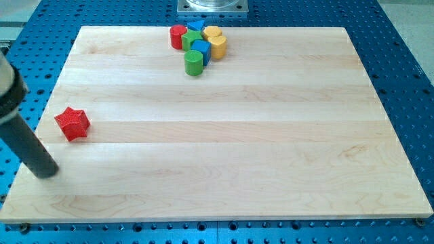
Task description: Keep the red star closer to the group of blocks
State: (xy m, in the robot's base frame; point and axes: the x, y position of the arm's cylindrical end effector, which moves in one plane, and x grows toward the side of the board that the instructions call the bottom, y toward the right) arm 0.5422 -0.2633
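The red star [72,123] lies alone near the board's left edge. My tip [46,172] rests on the board below and a little left of the star, apart from it. The group of blocks sits at the view's top centre: a red cylinder [178,36], a blue block [196,26], a yellow block [212,32], a yellow cylinder [218,47], a green block [190,40], a blue block [201,50] and a green cylinder [194,62]. The star is far from this group.
The wooden board [224,149] lies on a blue perforated table [407,81]. A grey metal mount [213,6] stands at the view's top edge behind the group.
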